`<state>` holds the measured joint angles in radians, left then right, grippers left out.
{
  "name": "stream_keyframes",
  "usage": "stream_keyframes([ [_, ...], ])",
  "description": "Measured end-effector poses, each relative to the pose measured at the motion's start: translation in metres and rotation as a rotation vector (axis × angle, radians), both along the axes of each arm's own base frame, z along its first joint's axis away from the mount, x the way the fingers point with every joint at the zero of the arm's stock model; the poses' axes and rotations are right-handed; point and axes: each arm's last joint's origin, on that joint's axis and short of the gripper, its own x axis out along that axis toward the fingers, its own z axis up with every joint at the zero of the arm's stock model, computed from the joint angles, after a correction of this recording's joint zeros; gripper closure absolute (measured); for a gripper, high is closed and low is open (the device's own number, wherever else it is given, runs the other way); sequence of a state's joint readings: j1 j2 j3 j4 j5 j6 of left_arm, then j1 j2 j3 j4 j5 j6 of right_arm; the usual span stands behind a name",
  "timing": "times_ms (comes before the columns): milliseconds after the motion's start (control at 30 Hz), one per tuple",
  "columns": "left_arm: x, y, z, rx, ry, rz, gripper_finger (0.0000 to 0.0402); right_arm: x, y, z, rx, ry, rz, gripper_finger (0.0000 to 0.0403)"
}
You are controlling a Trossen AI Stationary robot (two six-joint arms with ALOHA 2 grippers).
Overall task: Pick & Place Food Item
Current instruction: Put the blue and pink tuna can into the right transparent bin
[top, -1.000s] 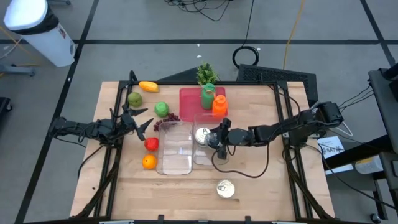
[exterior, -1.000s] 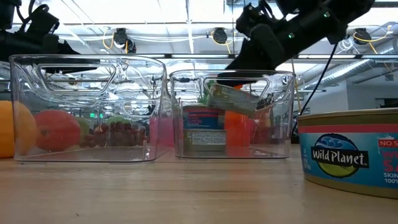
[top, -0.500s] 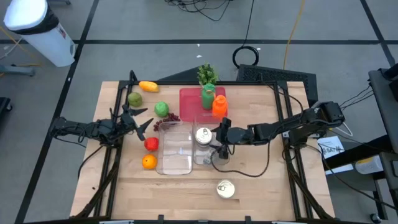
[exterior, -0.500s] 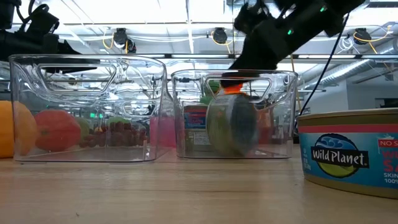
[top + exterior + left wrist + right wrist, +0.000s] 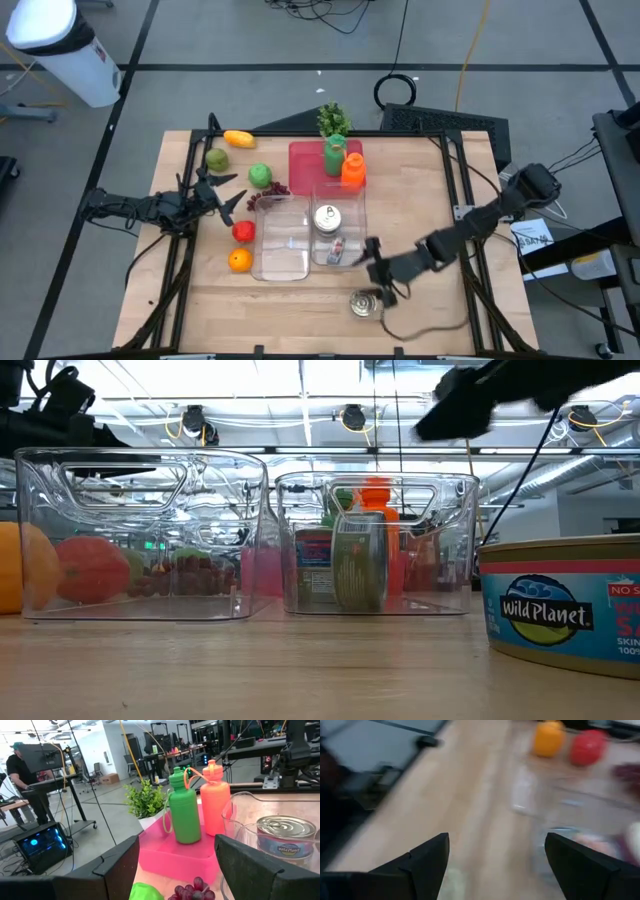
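So the can (image 5: 364, 304) sits on the table (image 5: 440, 310) low in the overhead frame, a bit right of centre, and in the table-level shot it fills the lower right corner with its blue label facing us. The right gripper (image 5: 381, 287) hovers just beside it, at its upper right edge, fingers spread apart and holding nothing; whether it touches the can I can't tell. Just above that in the overhead frame is the smaller clear bin (image 5: 335, 222), which has a can standing upright (image 5: 326, 218) in its far end and another can tipped on its side (image 5: 336, 249) in its near end. In the table-level shot the tipped one shows edge-on in the middle of the frame. The bigger clear bin (image 5: 279, 238) sits right next to it on the left. Left of that bin are a tomato (image 5: 243, 232) and an orange (image 5: 239, 261), both on the wood. Further up the frame are grapes (image 5: 272, 189), a green apple (image 5: 260, 175), a pear (image 5: 217, 159) and a yellow pepper (image 5: 238, 139). At top centre a pink tray (image 5: 305, 162) carries a green bottle (image 5: 334, 155) and an orange bottle (image 5: 352, 169), with a small plant (image 5: 331, 119) behind them. The left gripper (image 5: 226, 192) waits at the left edge of the table near the pear, fingers apart too, empty
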<state>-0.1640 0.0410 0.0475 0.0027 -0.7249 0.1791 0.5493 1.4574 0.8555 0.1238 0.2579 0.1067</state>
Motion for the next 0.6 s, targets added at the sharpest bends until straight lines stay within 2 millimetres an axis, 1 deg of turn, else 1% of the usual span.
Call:
stream_keyframes([
  [100, 0.0, 0.0, 0.0, 0.0, -0.001, 0.0, 0.0128, -0.013, 0.022, -0.003, 0.041, 0.014, 0.014, 0.0094],
  [167, 0.0, 0.0, 0.0, 0.0, 0.0, 0.0, 0.0128, -0.02, 0.035, -0.009, 0.029, 0.022, 0.004, 0.0094],
  [300, 0.0, 0.0, 0.0, 0.0, -0.001, 0.0, 0.0128, -0.031, 0.059, -0.031, -0.016, 0.063, 0.039, 0.0094],
  [433, 0.0, 0.0, 0.0, 0.0, -0.001, 0.0, 0.0128, -0.035, 0.076, -0.059, -0.071, 0.098, 0.07, 0.0097],
  [533, 0.0, 0.0, 0.0, 0.0, -0.001, 0.0, 0.0128, -0.035, 0.087, -0.078, -0.115, 0.134, 0.09, 0.0111],
  [600, 0.0, 0.0, 0.0, 0.0, -0.001, 0.0, 0.0128, -0.034, 0.092, -0.084, -0.129, 0.132, 0.088, 0.0126],
])
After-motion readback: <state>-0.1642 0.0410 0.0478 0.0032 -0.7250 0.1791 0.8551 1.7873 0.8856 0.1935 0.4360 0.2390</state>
